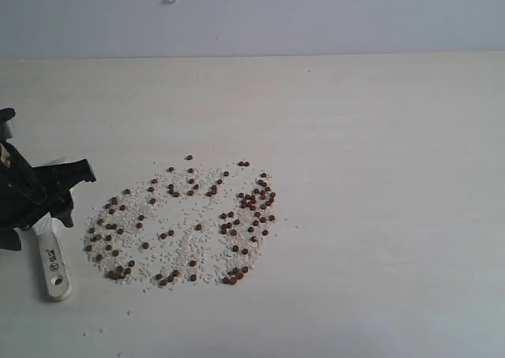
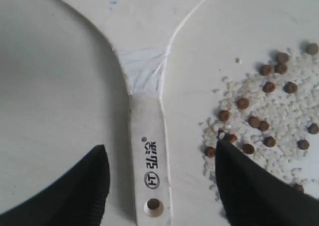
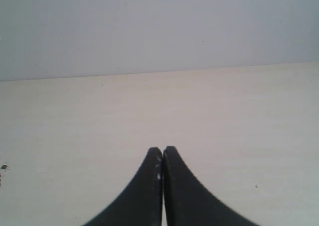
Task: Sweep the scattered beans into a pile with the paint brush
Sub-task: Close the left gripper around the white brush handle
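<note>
Reddish-brown beans (image 1: 245, 200) lie scattered in a rough ring among white crumbs on the pale table (image 1: 379, 177); some beans (image 2: 269, 86) also show in the left wrist view. The paint brush (image 1: 54, 263) lies flat at the far left, its cream handle (image 2: 150, 156) with a hole at the end pointing toward the table's front. My left gripper (image 2: 162, 154) hangs open over the handle, one finger on each side, not touching it. My right gripper (image 3: 162, 151) is shut on nothing over bare table, out of the exterior view.
A pale wall (image 1: 252, 15) rises behind the table's far edge. The crumb patch (image 1: 181, 240) spreads just right of the brush handle.
</note>
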